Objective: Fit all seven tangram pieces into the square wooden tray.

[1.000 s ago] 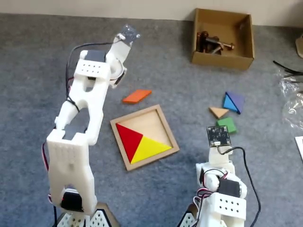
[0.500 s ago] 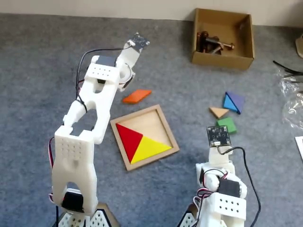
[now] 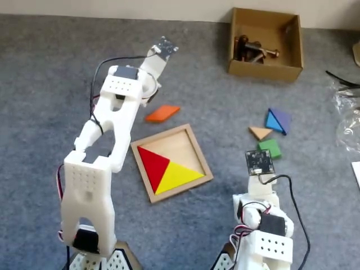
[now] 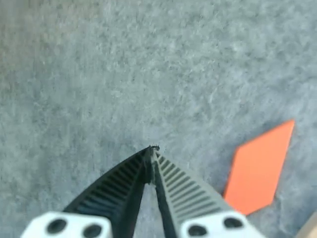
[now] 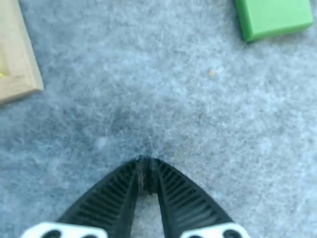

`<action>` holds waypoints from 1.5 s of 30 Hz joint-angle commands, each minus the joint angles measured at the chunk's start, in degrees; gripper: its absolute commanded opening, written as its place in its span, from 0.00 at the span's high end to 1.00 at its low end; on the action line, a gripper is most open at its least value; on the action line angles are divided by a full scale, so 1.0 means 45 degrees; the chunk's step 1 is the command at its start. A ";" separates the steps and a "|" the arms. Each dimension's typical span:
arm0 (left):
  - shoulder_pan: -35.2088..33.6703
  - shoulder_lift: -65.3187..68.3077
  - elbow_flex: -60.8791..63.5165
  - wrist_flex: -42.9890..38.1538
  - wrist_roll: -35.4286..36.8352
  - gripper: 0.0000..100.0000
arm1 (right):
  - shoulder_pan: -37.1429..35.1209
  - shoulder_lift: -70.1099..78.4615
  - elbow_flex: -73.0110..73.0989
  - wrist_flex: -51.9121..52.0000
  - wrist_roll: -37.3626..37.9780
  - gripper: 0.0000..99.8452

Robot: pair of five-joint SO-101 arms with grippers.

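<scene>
Tray (image 3: pixel 160 136) of pale wood sits slanted on the gray counter (image 3: pixel 45 84) between the 2 arms. A red triangle (image 3: pixel 152 163) and a yellow triangle (image 3: pixel 179 175) lie inside it edge to edge, and the rest of its floor is bare wood. An orange parallelogram (image 3: pixel 162 114) lies flat just past the tray's far edge, apart from it. The left claw (image 4: pixel 151 151) hangs over the counter just beside that orange piece, its jaws pressed together on nothing. To the right of the tray 4 more pieces lie in a loose cluster. A blue triangle (image 3: pixel 273 121) touches a purple piece (image 3: pixel 283 119), with a tan triangle (image 3: pixel 260 133) and a green square (image 3: pixel 269 148) nearby. The right claw (image 5: pixel 147 166) is low over the counter near the green square, jaws closed and empty. A cardboard box (image 3: pixel 264 72) stands farther back, well apart.
</scene>
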State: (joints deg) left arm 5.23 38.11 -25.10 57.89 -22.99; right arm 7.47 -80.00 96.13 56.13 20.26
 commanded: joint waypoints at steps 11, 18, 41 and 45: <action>0.0440 -0.0283 -0.0635 0.0508 -0.0020 0.99 | 0.0381 0.0029 0.0264 -0.0361 0.0156 0.99; 0.0068 -0.0303 -0.0557 0.0586 -0.0039 0.99 | 0.0381 0.0029 0.0264 -0.0361 0.0156 0.99; 0.3643 -0.4581 -0.0615 0.5607 0.0020 0.99 | 0.0381 0.0029 0.0264 -0.0361 0.0156 0.99; 0.4464 -0.3819 -0.0537 0.3302 0.0156 0.99 | 0.0381 0.0029 0.0264 -0.0361 0.0156 0.99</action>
State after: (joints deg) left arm 21.32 22.11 -25.10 79.43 -22.99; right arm 7.47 -80.00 96.13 56.13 20.26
